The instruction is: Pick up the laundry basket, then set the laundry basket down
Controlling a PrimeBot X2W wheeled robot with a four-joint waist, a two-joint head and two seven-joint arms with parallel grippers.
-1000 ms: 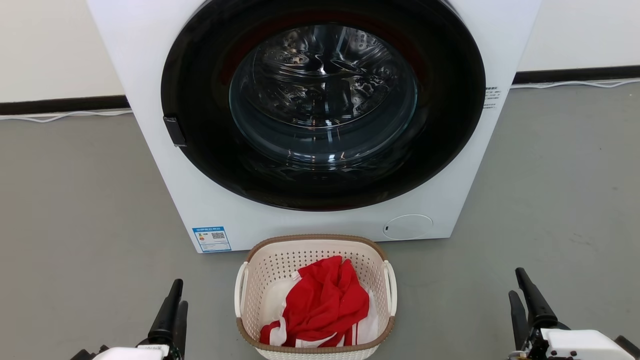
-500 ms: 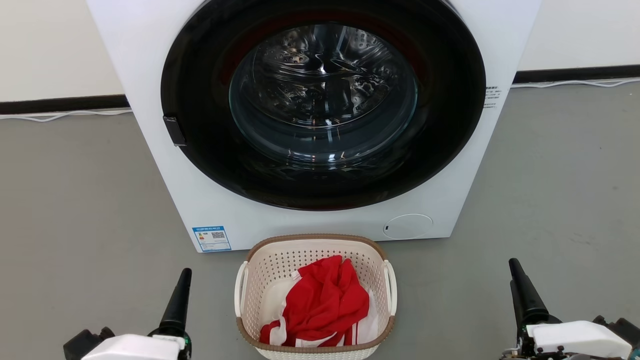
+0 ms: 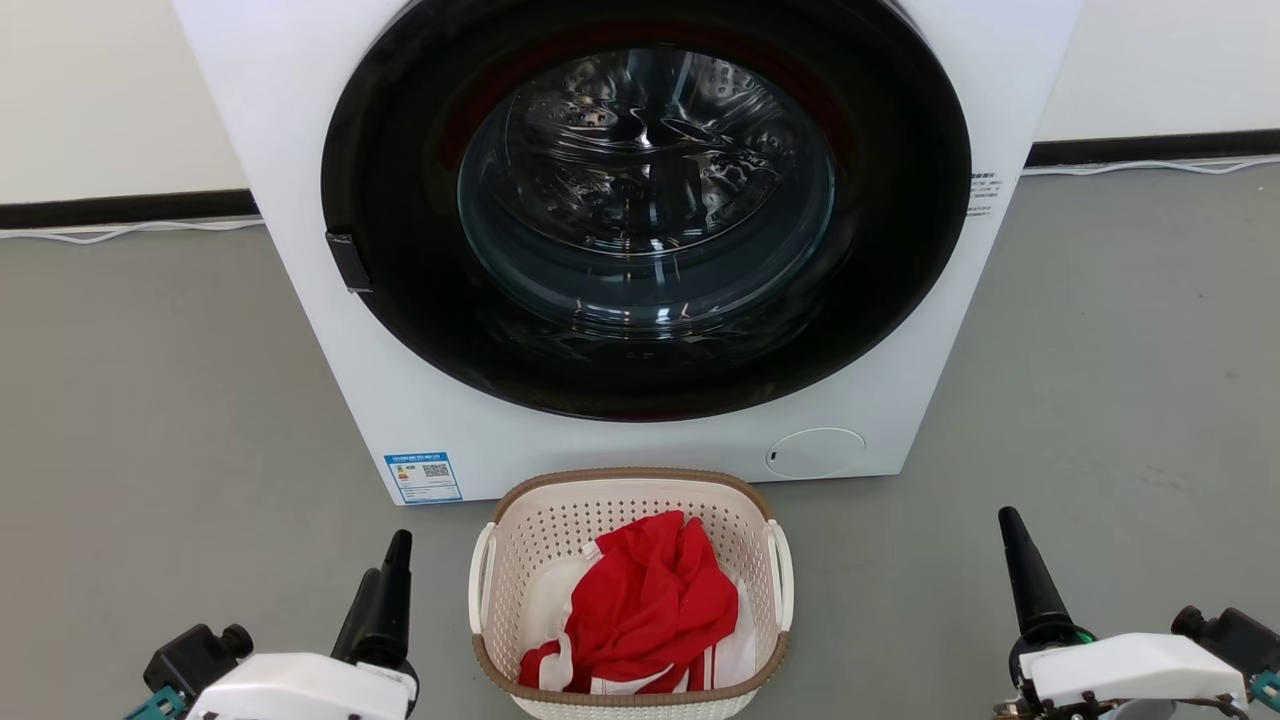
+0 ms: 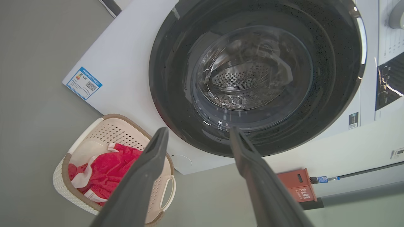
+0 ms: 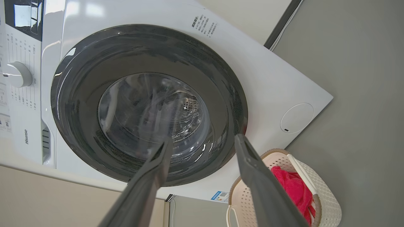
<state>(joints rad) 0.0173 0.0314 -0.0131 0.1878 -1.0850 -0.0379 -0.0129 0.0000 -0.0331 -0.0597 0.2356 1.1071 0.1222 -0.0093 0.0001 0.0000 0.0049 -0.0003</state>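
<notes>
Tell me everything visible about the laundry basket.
The laundry basket is small, cream-white perforated plastic, rounded-rectangular, with a brown woven-look rim and a white handle on each side. It stands upright on the grey floor just before the washing machine, holding crumpled red and white cloth.

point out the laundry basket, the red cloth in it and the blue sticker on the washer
laundry basket (image 3: 550, 520), head view, on its far perforated wall
red cloth (image 3: 650, 600), head view, middle of the bunched fabric
blue sticker (image 3: 423, 477), head view, centre of the label
</notes>
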